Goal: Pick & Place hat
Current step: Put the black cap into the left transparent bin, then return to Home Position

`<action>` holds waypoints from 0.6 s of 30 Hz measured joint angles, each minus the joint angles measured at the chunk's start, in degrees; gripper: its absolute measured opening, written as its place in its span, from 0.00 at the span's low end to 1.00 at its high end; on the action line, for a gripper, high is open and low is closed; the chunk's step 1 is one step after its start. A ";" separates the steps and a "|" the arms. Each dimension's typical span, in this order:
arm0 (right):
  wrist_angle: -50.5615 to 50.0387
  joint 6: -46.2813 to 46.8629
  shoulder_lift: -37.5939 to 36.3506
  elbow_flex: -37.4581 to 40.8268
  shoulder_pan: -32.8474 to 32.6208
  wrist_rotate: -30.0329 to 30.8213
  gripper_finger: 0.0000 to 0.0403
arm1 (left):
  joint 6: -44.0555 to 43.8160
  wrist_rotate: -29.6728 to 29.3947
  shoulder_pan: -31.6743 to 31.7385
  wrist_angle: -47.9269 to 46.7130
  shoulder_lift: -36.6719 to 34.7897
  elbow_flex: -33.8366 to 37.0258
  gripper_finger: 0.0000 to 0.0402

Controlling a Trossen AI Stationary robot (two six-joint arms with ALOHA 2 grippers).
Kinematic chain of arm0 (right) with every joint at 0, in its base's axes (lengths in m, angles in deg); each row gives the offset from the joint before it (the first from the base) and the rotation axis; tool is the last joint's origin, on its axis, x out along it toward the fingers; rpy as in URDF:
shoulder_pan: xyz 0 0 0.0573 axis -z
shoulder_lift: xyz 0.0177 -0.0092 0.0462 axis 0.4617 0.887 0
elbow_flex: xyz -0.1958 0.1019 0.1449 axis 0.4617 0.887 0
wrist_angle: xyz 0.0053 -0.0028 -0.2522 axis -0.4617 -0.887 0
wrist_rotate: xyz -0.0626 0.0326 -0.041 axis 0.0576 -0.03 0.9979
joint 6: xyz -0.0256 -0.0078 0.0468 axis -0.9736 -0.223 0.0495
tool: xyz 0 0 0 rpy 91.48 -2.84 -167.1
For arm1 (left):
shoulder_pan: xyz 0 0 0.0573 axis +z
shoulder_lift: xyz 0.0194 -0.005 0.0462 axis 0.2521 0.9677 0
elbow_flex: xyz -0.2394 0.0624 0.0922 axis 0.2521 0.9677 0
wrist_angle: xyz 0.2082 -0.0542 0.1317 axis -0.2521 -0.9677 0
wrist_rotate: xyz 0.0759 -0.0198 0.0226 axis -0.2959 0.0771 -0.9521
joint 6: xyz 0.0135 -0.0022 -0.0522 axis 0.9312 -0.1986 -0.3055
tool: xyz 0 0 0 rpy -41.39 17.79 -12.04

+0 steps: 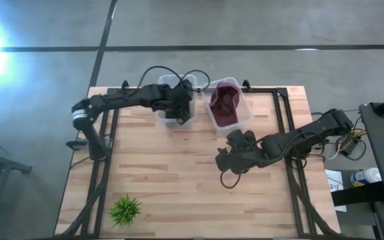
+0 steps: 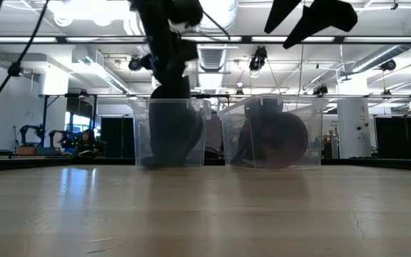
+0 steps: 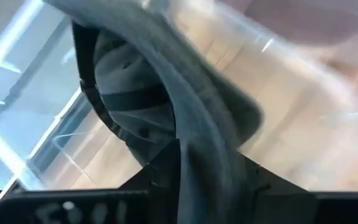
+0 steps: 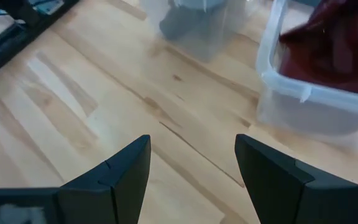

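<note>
A grey hat (image 3: 135, 93) is inside the left clear bin (image 1: 165, 119); in the low view the grey hat (image 2: 170, 132) fills that bin from rim to near its floor. My left gripper (image 1: 179, 107) reaches down into this bin and is shut on the hat. A maroon hat (image 1: 227, 103) lies in the right clear bin (image 1: 244, 120). My right gripper (image 4: 191, 162) is open and holds nothing. It hovers over bare table (image 1: 235, 143), on the near side of the right bin. My left gripper (image 3: 191, 180) pinches the grey hat's curved brim (image 3: 188, 134) between its two fingers, coming from above into the bin. The brim runs out from between the fingers, with the crown (image 3: 129, 74) beyond it inside the bin walls. Whether the hat touches the bin floor, I cannot tell.
The two clear bins stand side by side at the table's far edge. A small green plant (image 1: 125, 209) sits near the near-left corner. The wooden table (image 1: 172, 173) between the bins and the near edge is bare. Cables loop behind the left bin (image 1: 179, 73).
</note>
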 joint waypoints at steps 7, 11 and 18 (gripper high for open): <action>0.27 -6.55 -4.83 -0.73 0.28 0.50 0.57 | -5.30 -0.05 -0.03 -0.16 -8.67 0.50 0.30; 2.17 -13.99 -8.57 -0.73 0.33 0.63 0.57 | -4.87 -0.18 -1.30 0.86 -15.19 0.50 0.31; 2.71 -25.97 -16.34 -0.73 0.57 2.41 0.57 | -6.87 0.29 -3.68 1.84 -26.33 1.23 0.31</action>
